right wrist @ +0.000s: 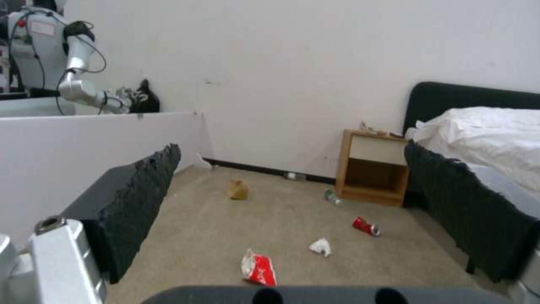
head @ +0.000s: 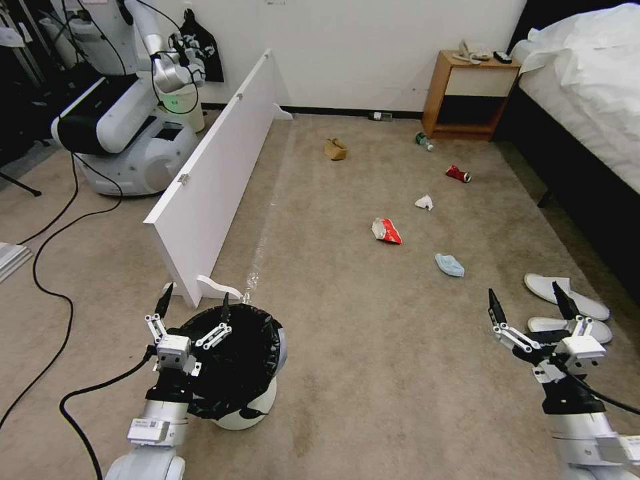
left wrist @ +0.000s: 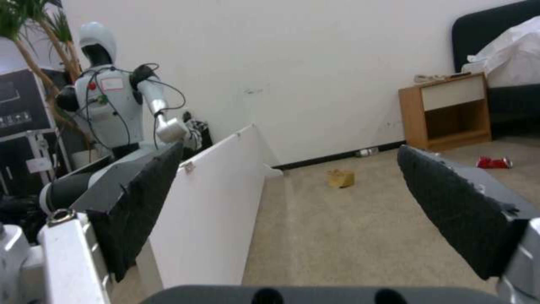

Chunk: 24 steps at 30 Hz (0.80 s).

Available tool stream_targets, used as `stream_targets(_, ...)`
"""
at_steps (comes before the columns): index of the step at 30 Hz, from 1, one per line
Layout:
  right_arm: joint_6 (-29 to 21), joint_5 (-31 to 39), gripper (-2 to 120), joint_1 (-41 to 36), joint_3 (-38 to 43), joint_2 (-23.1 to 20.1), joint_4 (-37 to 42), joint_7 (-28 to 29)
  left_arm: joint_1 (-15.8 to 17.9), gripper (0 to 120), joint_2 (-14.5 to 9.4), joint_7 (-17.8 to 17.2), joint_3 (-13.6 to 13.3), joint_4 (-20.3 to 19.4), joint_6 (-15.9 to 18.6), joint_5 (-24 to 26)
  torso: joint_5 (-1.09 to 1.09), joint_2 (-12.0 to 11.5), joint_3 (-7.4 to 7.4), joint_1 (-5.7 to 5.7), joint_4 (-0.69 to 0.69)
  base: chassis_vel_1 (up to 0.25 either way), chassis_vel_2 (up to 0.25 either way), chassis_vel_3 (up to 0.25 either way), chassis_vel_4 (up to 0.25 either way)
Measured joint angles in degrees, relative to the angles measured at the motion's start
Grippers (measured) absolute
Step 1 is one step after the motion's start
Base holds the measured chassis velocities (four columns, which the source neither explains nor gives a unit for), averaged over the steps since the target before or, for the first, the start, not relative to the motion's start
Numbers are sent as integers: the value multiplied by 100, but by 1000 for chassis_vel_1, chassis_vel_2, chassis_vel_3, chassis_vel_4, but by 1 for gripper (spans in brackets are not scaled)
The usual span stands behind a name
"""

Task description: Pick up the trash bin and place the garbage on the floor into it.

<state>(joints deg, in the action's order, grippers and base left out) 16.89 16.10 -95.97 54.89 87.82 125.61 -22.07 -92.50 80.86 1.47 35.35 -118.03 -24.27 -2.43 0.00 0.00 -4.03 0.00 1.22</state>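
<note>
Head view, bin: trash bin (head: 241,380) standing on the floor (head: 373,373) just ahead of the base, at the foot of a white board (head: 213,193); smooth round white plastic, crinkled black liner folded over the rim.
Head view, left gripper (head: 193,307): spread wide, poised above the bin's near-left rim, nothing held.
Head view, right gripper (head: 530,303): also spread, empty, hovering near the white slippers (head: 567,307).
Head view, risk: likely to pinch only slack liner, not the rim, letting the bin slip or tip; board foot close enough to snag.
Head view, litter: blue face mask (head: 450,265), soft and flat; red packet (head: 387,231), crumpled foil; tissue (head: 424,202), wadded; red can (head: 458,174), rigid and apt to roll.
Left wrist view: ridged black pads (left wrist: 450,207) well apart; brown paper bag (left wrist: 341,178) farther off on short-pile carpet.
Right wrist view: pads parted; bottle (right wrist: 332,196) lying beside a wooden nightstand (right wrist: 374,169), round, prone to rolling if nudged.
</note>
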Motion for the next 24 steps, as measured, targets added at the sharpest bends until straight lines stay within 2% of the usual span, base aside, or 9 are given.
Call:
stream_targets(7,3,12,100,-11,-4,-27,-6,-2,-1,100,24,-263,5,-24,142,-84,-1,0,0,0,0,0,0,0,0)
stream_targets(9,2,27,100,-14,-8,-90,-43,4,38,100,39,-553,63,-79,422,-227,0,0,0,0,0,0,0,0,0)
stream_targets(11,-1,42,100,-13,-9,-125,-51,11,83,100,40,-639,97,-94,507,-233,0,0,0,0,0,0,0,0,0)
stream_targets(15,-62,176,100,-13,-33,-392,-85,159,330,100,-29,-871,194,-137,784,-145,0,0,0,0,0,0,0,0,0)
stream_targets(22,-153,641,100,-32,-25,-870,-208,226,406,100,-79,-1144,239,-116,1126,-3,0,0,0,0,0,0,0,0,0)
stream_targets(24,-181,867,100,-26,17,-1098,-297,216,421,100,-103,-1321,248,-117,1342,87,0,0,0,0,0,0,0,0,0)
